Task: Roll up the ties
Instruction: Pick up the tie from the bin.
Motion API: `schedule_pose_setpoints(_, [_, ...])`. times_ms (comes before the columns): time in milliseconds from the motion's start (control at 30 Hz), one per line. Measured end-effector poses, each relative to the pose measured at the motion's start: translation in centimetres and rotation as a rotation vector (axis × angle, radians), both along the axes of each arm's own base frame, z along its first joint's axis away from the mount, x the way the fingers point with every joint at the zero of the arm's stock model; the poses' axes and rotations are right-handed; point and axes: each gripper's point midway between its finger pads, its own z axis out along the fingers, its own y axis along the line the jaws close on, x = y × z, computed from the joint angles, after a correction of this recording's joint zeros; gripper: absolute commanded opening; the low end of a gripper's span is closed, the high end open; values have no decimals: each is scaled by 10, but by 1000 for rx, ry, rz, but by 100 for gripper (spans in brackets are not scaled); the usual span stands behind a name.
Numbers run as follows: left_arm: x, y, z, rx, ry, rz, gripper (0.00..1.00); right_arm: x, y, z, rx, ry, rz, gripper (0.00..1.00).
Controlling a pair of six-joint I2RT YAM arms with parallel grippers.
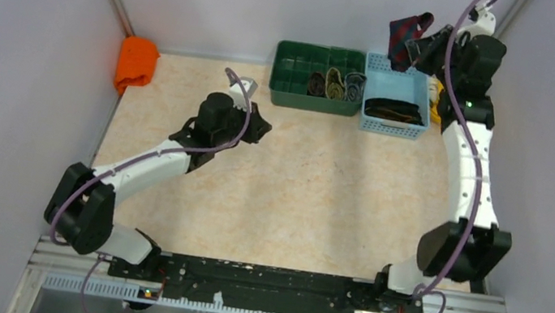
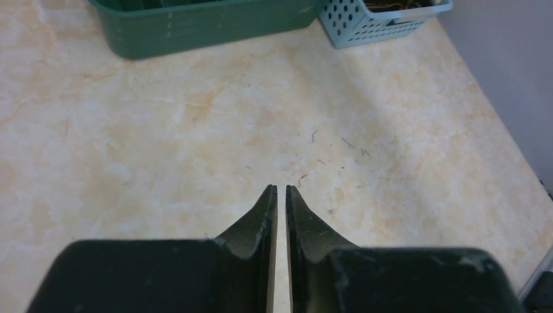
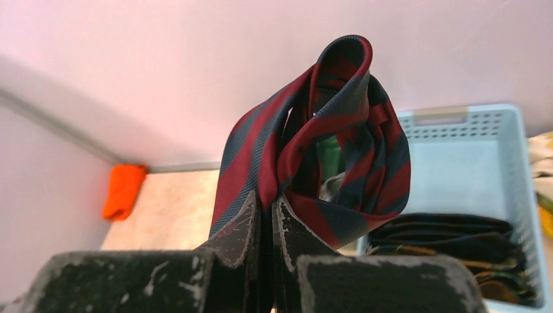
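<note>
My right gripper point(image 3: 267, 199) is shut on a dark red and navy tie point(image 3: 306, 137), held bunched up in the air above the light blue basket point(image 1: 423, 91) at the back right; the tie also shows in the top view point(image 1: 404, 33). Dark folded ties point(image 1: 391, 109) lie in that basket, and also show in the right wrist view point(image 3: 450, 238). Three rolled ties point(image 1: 335, 85) sit in compartments of the green tray point(image 1: 291, 93). My left gripper point(image 2: 280, 190) is shut and empty, well above the bare tabletop left of centre; it also shows in the top view point(image 1: 260, 128).
A bright orange cloth point(image 1: 136, 63) lies at the back left corner. Yellow rags point(image 1: 436, 89) sit right of the blue basket. Grey walls close in at the back and both sides. The green tray point(image 2: 195, 26) and the blue basket point(image 2: 375, 23) stand ahead of the left gripper.
</note>
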Motion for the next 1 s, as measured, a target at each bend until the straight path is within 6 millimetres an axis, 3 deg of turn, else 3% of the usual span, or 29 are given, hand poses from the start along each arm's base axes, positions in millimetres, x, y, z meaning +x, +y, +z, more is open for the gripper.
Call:
schedule_pose_setpoints(100, [-12, -2, 18, -29, -25, -13, 15, -42, 20, 9, 15, -10, 67, 0])
schedule_pose_setpoints(167, [-23, -2, 27, -46, -29, -21, 15, -76, 46, -5, 28, 26, 143, 0])
schedule_pose_setpoints(400, [-55, 5, 32, -55, 15, -17, 15, -195, 145, -109, 80, 322, 487, 0])
schedule_pose_setpoints(500, [-70, 15, 26, -39, 35, 11, 15, -240, 174, -153, 84, 463, 596, 0])
schedule_pose_setpoints(633, [-81, 30, 30, -23, 32, 62, 15, -288, 198, -209, 63, 636, 683, 0])
schedule_pose_setpoints(700, [-83, 38, 37, -20, 16, 93, 15, -303, 201, -238, 56, 721, 694, 0])
schedule_pose_setpoints(800, [-84, 46, 38, -14, 10, 123, 15, -309, 202, -277, 22, 843, 663, 0])
schedule_pose_setpoints(1000, [-88, 55, 16, 28, 46, 152, 15, -301, 219, -322, -40, 948, 645, 1])
